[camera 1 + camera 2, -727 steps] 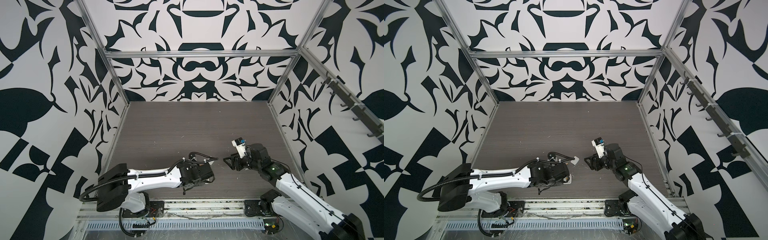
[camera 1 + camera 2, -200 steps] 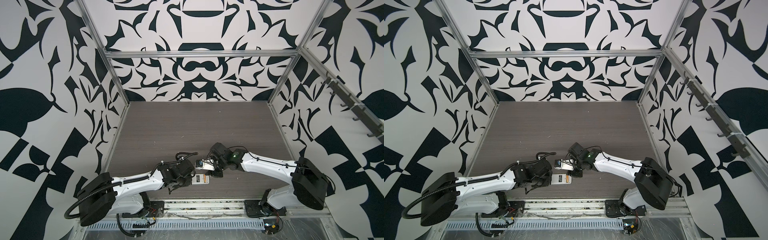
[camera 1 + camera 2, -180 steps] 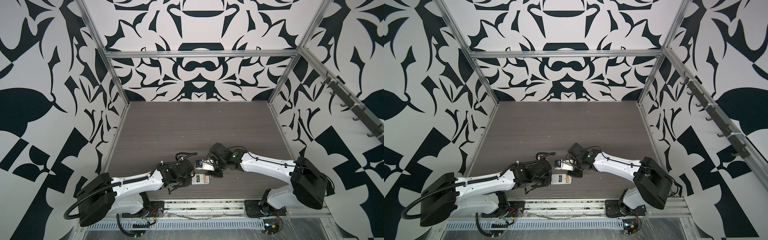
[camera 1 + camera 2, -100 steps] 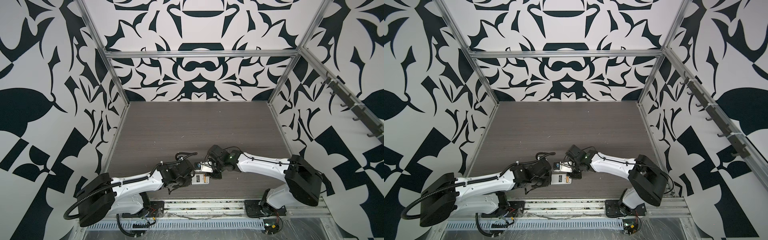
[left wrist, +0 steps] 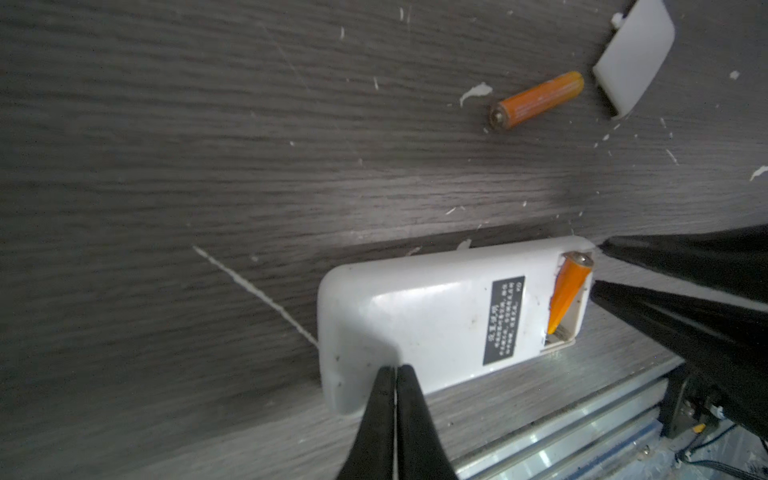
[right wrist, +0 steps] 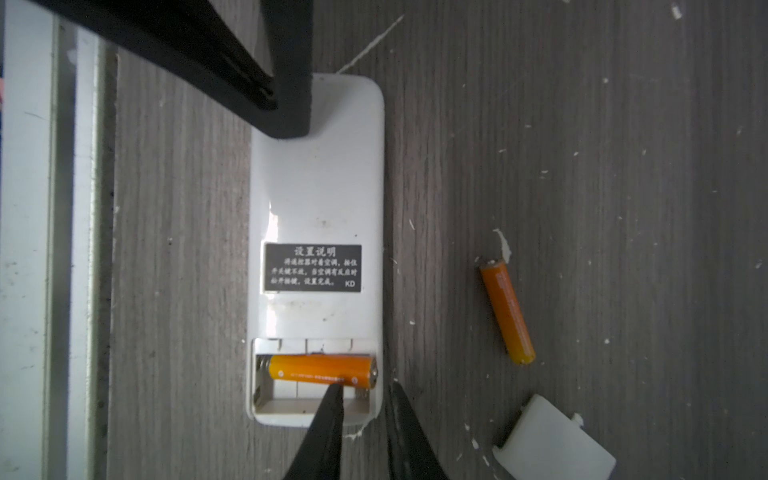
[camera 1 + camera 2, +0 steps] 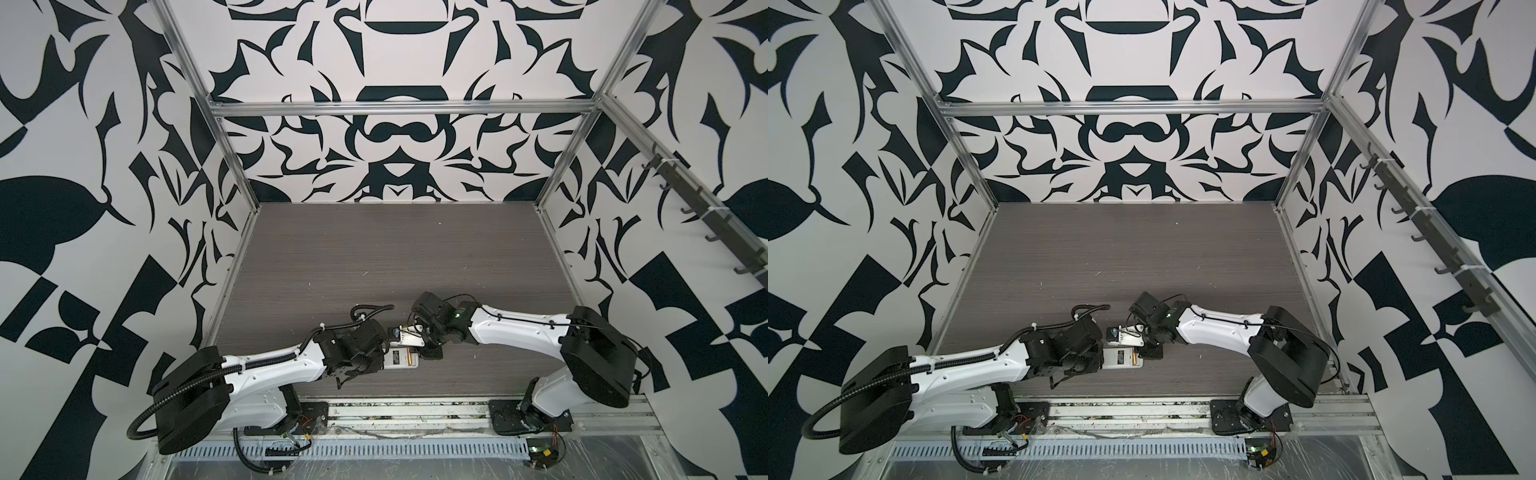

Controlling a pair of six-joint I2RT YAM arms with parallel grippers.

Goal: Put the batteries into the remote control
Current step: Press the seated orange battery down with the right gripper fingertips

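1. The remote control (image 6: 316, 199) is seen lying back-up at the near edge of the wood-grain table (image 7: 374, 257), beside the metal rail (image 7: 415, 415).
2. Its far end is pressed by the left gripper (image 5: 395, 370), whose jaws are together with nothing between them.
3. A black label (image 6: 312, 268) with white Chinese characters, too small to read, and the letters "KD" is shown on the back.
4. One orange battery (image 6: 322, 370) lies tilted, not yet seated, in the open compartment; the second slot is left bare.
5. The right gripper (image 6: 361, 392) is held at that end, fingers slightly apart, one tip on the tilted battery, nothing clamped.
6. A second battery (image 6: 508, 309) is seen farther out, loose on the table.
7. A white battery cover (image 6: 555, 440) is found near it.
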